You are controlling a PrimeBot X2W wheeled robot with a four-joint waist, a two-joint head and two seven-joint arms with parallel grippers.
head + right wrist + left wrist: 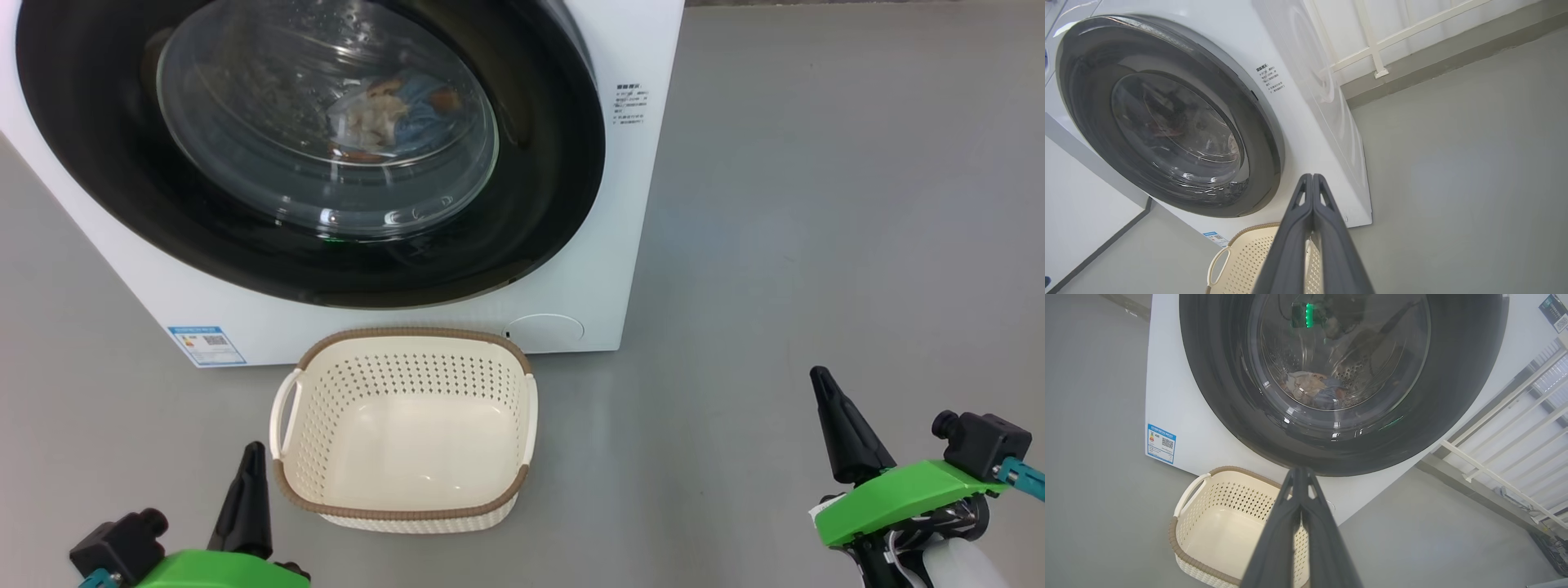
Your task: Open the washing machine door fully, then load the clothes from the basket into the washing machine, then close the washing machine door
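Glossy black door rim (531,204), clear glass; perforated plastic basket (408,384)

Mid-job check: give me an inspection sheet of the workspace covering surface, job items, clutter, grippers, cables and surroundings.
Surface: grey floor, smooth.
Job's things: washing machine door shut on the washing machine; clothes inside, behind the glass; basket empty, on the floor in front of the machine.
Clutter: nothing seen.
Grippers: left gripper shut, empty; right gripper shut, empty.
Cables: teal lead at the right wrist; none on the floor.
Surroundings: white railing beside the machine.
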